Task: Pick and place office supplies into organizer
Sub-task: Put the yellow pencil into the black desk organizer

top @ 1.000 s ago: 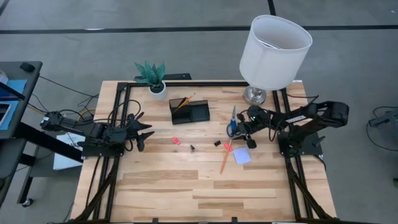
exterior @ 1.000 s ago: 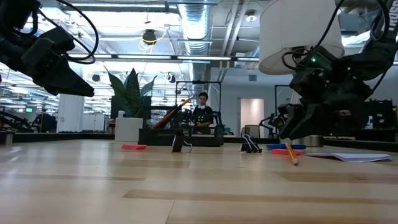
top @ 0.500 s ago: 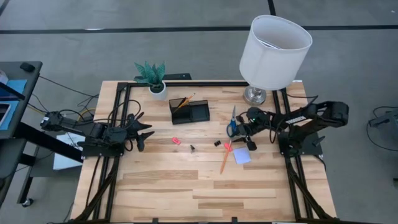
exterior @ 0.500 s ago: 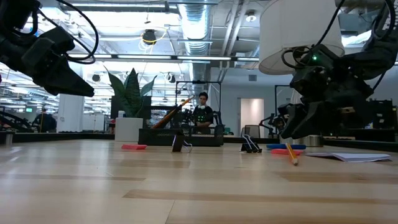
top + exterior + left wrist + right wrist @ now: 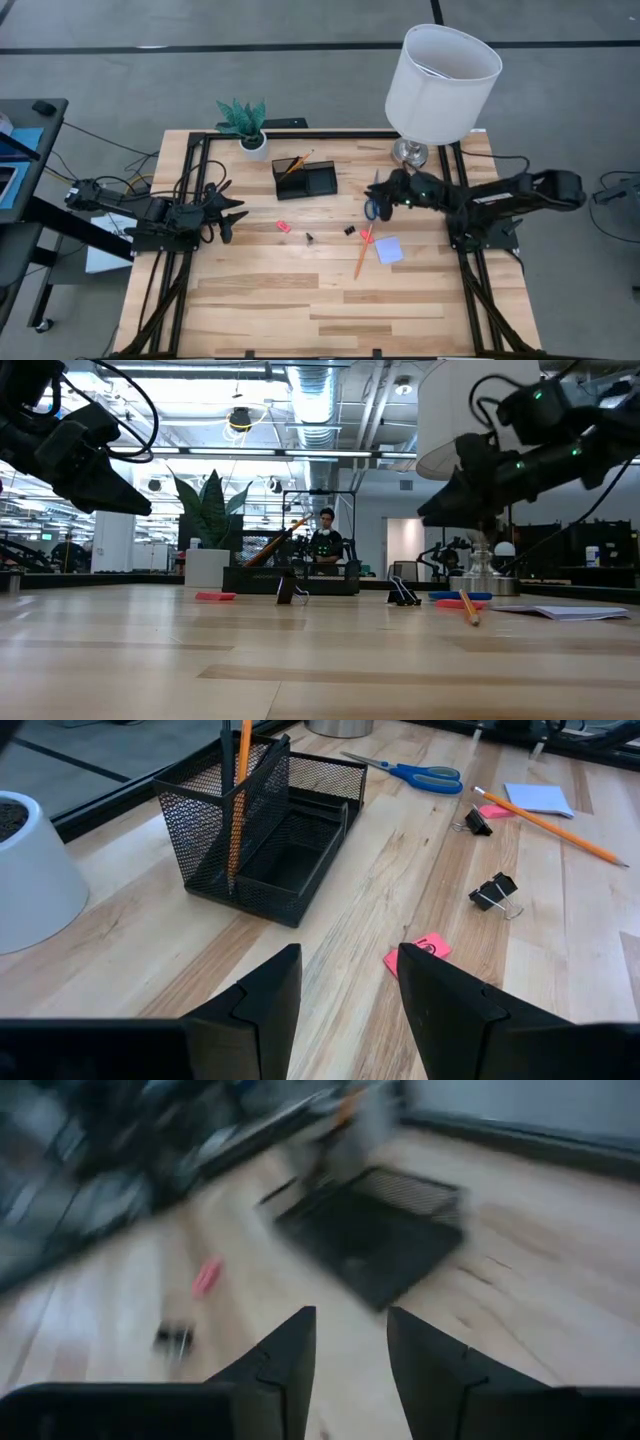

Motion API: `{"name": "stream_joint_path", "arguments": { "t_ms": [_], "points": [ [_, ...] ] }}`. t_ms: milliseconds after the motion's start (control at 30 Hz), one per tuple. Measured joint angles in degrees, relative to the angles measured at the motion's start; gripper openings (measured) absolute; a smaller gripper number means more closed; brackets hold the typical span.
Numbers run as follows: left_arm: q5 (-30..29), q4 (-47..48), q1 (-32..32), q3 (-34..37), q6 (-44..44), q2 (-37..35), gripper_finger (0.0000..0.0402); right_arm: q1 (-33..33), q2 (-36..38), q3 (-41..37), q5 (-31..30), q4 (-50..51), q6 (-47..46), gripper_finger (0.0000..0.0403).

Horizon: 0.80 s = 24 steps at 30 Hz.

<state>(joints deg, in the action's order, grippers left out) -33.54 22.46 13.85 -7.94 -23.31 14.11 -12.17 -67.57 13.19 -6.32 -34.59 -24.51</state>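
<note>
The black mesh organizer (image 5: 305,177) stands near the table's far edge, with an orange pencil (image 5: 240,790) and a dark pen upright in its taller cup section. On the wood lie the blue-handled scissors (image 5: 371,210), an orange pencil (image 5: 362,250), the pale blue note pad (image 5: 389,250), a pink eraser (image 5: 283,227) and two small black clips (image 5: 309,237) (image 5: 350,230). My right gripper (image 5: 373,190) hangs open and empty in the air above the scissors, pointing toward the organizer (image 5: 375,1245). My left gripper (image 5: 235,215) waits open at the table's left side.
A white lamp (image 5: 440,85) stands at the far right corner, close behind my right arm. A white plant pot (image 5: 254,145) sits at the far edge left of the organizer. Bare wood lies toward the near edge. A person shows in the room beyond the table (image 5: 325,540).
My right gripper has risen from just above the pencil and note pad and swung toward the far edge and the organizer, tipping from pointing down to nearly level. It stays open and empty. The pencil, note pad and scissors lie where they were.
</note>
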Motion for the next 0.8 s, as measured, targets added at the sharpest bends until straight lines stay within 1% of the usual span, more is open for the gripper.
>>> {"name": "stream_joint_path", "arguments": {
  "t_ms": [67,133,200,267,467,567,667,800],
  "points": [
    [0.0,0.0,0.01,0.0,0.0,0.0,0.0159,3.75,1.15,0.0,-9.23,1.06,-9.72,0.0118],
    [0.0,0.0,0.0,0.0,0.0,0.0,0.0159,7.29,1.32,0.02,-16.85,1.91,-15.94,0.0118],
    [0.0,0.0,0.0,0.0,0.0,-0.02,0.0159,10.31,1.17,0.02,-22.63,3.1,-20.61,0.0118],
    [0.0,0.0,0.02,0.0,0.0,0.0,0.0159,12.63,0.47,0.02,-26.34,2.89,-26.05,0.0118],
    [0.0,0.0,0.0,0.0,0.0,-0.02,0.0159,17.55,-2.28,0.02,-30.79,2.51,-39.14,0.0118],
    [0.0,0.0,0.02,0.0,0.0,-0.02,0.0159,20.99,-3.29,0.02,-33.44,2.91,-42.0,0.0118],
    [0.0,0.0,0.0,0.0,0.0,-0.02,0.0159,24.24,-3.35,0.02,-33.33,3.19,-43.57,0.0118],
    [0.0,0.0,0.02,0.0,0.0,0.0,0.0159,27.17,-3.35,0.02,-30.97,3.39,-47.92,0.0118]
  ]
}}
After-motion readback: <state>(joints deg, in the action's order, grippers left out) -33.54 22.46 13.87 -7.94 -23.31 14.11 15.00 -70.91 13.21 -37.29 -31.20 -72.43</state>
